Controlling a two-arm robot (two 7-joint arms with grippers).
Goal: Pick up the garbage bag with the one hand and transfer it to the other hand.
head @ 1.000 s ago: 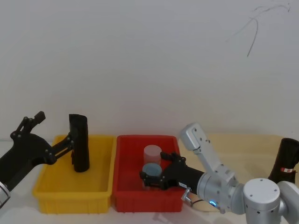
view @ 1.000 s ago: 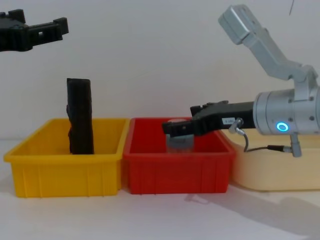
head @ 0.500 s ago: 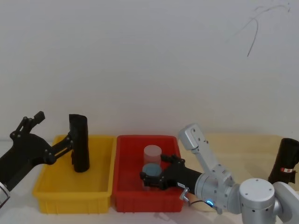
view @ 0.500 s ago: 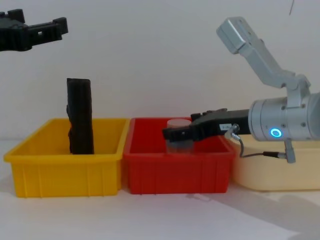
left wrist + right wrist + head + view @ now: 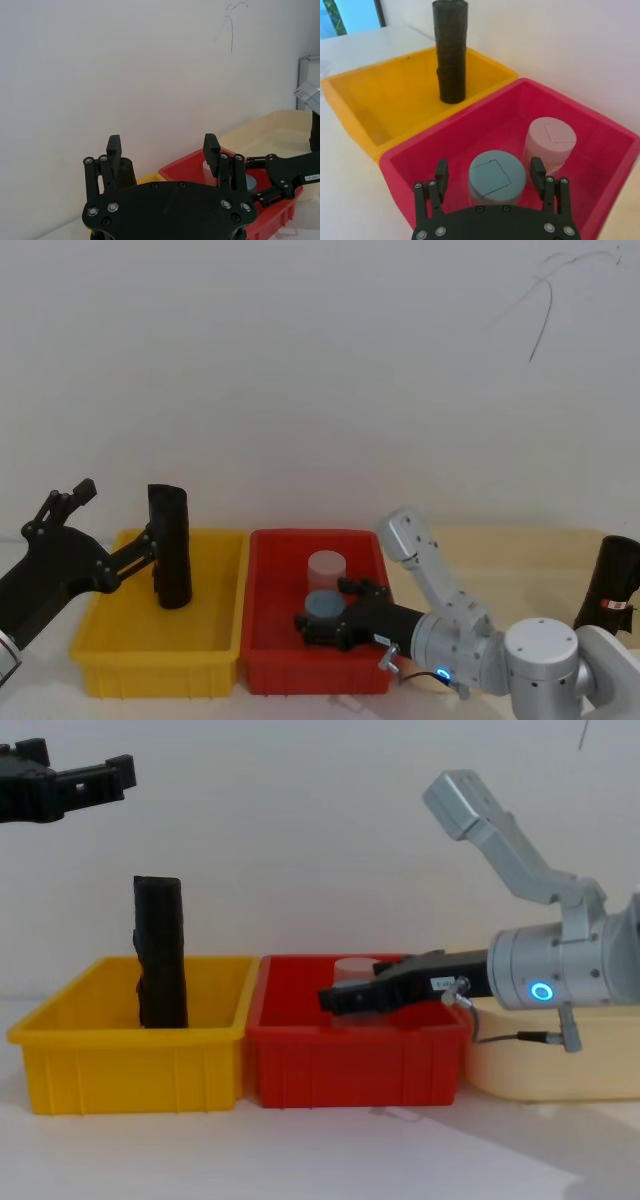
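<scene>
The right gripper (image 5: 318,618) sits low inside the red bin (image 5: 262,660), jaws spread wide on either side of the blue-lidded jar (image 5: 497,178), not touching it as far as the right wrist view shows. Just behind that jar stands the pink-lidded jar (image 5: 550,140), both lids carrying a faint square outline with no writing that can be read. A small white sticker rides on the right gripper's body in the chest view, its print too small to make out, and a blue ring glows on the arm behind it. Over at the far right edge of the head view stands the garbage bag (image 5: 613,585), upright in the cream bin (image 5: 560,1060), well apart from both grippers; its red-and-white label is visible but illegible. The left gripper (image 5: 162,150) hangs high above the yellow bin (image 5: 130,665), jaws apart and empty. In that yellow bin a plain black roll (image 5: 169,546) stands upright, unlabelled.
</scene>
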